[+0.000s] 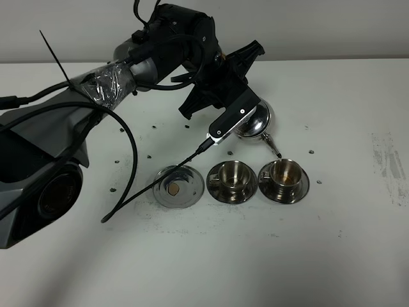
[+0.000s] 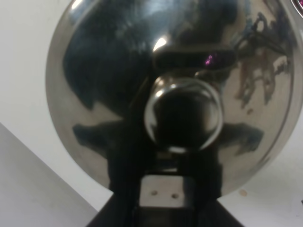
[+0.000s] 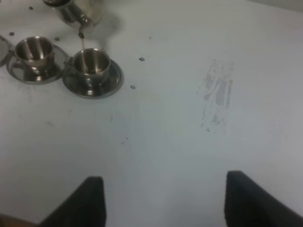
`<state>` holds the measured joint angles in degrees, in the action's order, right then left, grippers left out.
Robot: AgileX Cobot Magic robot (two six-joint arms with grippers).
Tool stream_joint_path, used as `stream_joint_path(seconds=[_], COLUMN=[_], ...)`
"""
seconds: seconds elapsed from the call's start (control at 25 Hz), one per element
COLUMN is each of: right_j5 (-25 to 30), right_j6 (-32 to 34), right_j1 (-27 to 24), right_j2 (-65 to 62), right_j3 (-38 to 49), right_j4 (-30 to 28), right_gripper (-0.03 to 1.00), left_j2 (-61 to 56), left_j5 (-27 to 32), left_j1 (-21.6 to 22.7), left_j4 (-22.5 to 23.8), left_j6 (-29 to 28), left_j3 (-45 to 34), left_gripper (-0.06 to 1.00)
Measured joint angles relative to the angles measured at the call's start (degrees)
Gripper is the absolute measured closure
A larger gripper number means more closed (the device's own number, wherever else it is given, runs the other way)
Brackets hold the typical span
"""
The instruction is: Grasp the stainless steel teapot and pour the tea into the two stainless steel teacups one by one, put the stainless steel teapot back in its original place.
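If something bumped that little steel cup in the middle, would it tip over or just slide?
Probably slide rather than tip: the middle cup looks squat and sits on its saucer. Polished steel on steel likely grips little, so it may skate. It appears empty, so probably light and easily shifted.

Our left arm [image 1: 77, 121] reaches in from the left side of the high view and stretches toward the middle, its forearm wrapped in clear film. The black wrist [image 1: 192, 45] is bent downward and rolled over. This leaves our left gripper [image 1: 238, 118] pointing down and to the right at a slant, with its white-edged side uppermost. Its jaws are closed on the teapot [image 1: 259, 121], which we hold off the surface and tipped. Our right gripper [image 3: 168, 201] faces downward from a height, its jaws about half open. Both dark fingers [image 3: 92, 201] show well apart in the right wrist view.
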<state>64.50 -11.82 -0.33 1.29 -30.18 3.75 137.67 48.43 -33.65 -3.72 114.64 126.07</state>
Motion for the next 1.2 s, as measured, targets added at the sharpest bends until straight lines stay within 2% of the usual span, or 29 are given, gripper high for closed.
stream_joint_path(seconds=[0.28, 1.2], right_j5=[0.05, 0.05], right_j6=[-2.25, -2.61], right_j1=[0.0, 0.0], right_j2=[0.0, 0.0], right_j3=[0.0, 0.0], right_j4=[-0.19, -0.19], right_gripper=[0.41, 0.41], left_j2=[0.0, -0.05], left_j5=[0.0, -0.13], left_j1=[-0.55, -0.95], left_j4=[0.48, 2.52], left_j6=[0.0, 0.0], left_j3=[0.0, 0.0], left_gripper=[0.74, 0.74])
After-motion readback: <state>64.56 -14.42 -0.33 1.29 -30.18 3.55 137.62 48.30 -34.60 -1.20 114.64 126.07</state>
